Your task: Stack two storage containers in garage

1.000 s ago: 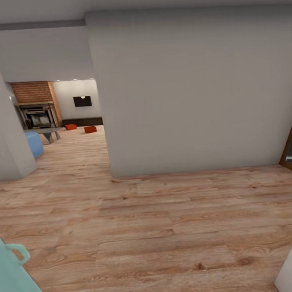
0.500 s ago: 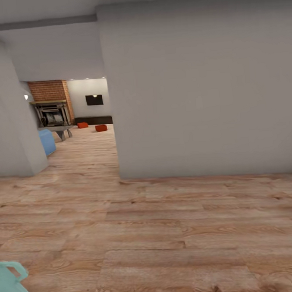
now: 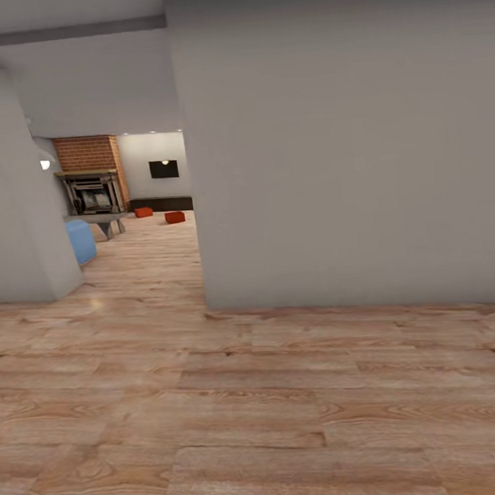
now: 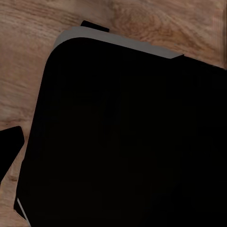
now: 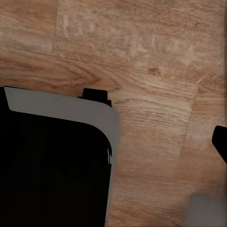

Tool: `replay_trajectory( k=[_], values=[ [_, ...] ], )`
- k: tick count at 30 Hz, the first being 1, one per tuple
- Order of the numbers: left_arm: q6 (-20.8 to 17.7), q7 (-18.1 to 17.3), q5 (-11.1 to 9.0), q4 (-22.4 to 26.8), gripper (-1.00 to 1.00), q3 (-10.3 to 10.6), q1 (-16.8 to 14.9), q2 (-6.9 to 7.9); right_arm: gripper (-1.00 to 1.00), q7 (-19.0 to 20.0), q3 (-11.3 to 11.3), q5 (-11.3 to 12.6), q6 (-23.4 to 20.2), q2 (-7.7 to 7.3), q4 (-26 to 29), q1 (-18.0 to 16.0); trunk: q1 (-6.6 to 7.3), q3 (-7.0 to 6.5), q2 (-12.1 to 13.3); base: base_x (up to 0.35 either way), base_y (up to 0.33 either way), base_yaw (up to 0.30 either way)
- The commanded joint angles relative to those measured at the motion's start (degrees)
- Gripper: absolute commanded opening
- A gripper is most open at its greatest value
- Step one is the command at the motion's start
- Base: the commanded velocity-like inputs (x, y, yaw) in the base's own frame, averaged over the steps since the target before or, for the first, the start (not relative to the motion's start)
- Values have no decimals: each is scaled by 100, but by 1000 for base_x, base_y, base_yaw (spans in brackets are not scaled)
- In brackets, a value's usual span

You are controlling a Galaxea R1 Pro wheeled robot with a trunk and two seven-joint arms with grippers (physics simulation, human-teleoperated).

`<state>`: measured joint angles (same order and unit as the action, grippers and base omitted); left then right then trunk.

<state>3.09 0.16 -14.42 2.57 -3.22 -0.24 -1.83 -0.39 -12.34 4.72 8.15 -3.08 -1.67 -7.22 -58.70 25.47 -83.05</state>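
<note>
Both boxes [image 3: 143,211] [image 3: 174,217] sit way off at 11 o'clock on the living room floor [image 3: 156,246] past the wall [image 3: 345,161] — can't tell either claw's state — long drive first.

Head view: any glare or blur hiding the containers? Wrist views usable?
Head view: evenly lit, only a faint sheen on the wood floor; the two storage containers are tiny, soft orange-red blobs far off. Both wrist views: a featureless black body blocks much, wood grain beside it sharp.
</note>
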Motion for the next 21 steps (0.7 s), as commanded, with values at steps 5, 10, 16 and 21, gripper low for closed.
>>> replay_trajectory(
  k=[5, 10, 16, 21],
  values=[
    [16, 2, -8, -2, 100, -30, -2, 0, 100, -4, -39, 37, 67, 0, -18, -7, -3, 6, -3, 322, 0, 0],
    [16, 2, -8, -2, 100, -30, -2, 0, 100, -1, -57, 26, 64, 0, -18, -7, -3, 6, -3, 322, 0, 0],
    [16, 2, -8, -2, 100, -30, -2, -2, 100, 4, -57, 36, 37, 34, -18, -7, -3, 6, -3, 322, 0, 0],
    [16, 2, -8, -2, 100, -30, -2, -1, 100, -3, -52, 38, 37, 28, -18, -7, -3, 6, -3, 322, 0, 176]
  ],
)
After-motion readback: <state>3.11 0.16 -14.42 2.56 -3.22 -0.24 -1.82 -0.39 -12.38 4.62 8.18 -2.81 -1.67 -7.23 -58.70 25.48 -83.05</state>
